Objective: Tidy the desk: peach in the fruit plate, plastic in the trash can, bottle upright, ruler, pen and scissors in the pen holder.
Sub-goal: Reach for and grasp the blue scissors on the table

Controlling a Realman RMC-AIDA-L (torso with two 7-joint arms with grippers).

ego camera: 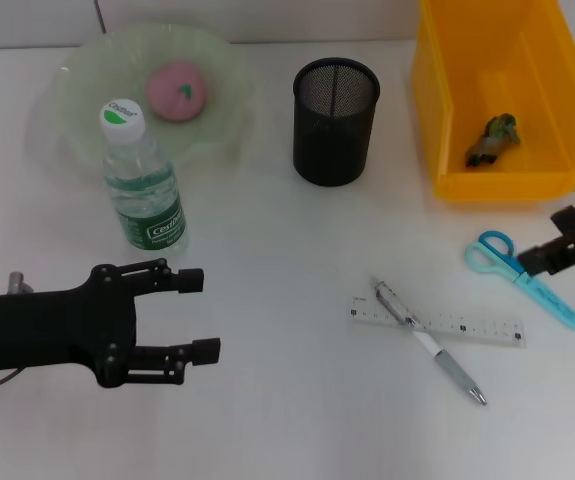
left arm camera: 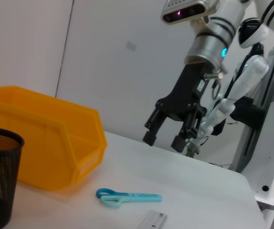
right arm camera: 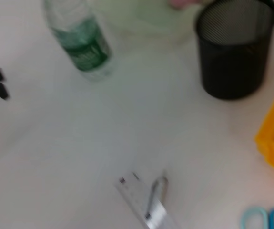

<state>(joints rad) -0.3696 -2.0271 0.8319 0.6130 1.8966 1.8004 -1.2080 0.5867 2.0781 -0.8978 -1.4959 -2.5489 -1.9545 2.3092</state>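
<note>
The pink peach (ego camera: 176, 91) lies in the green fruit plate (ego camera: 75, 80). In front of the plate a clear bottle (ego camera: 143, 183) stands upright. Crumpled plastic (ego camera: 493, 139) sits inside the yellow bin (ego camera: 449, 95). A clear ruler (ego camera: 467, 327) lies on the table with a silver pen (ego camera: 432, 343) crossing it. Light-blue scissors (ego camera: 525, 266) lie to their right. My right gripper (ego camera: 547, 245) hovers open well above the scissors, also visible as the right gripper (left arm camera: 165, 139) over the scissors (left arm camera: 128, 196). My left gripper (ego camera: 201, 315) hangs open below the bottle, holding nothing.
The black mesh pen holder (ego camera: 335, 121) stands between the plate and the bin, with nothing showing above its rim. The right wrist view shows the bottle (right arm camera: 82, 44), pen holder (right arm camera: 234, 50) and ruler with pen (right arm camera: 148, 205).
</note>
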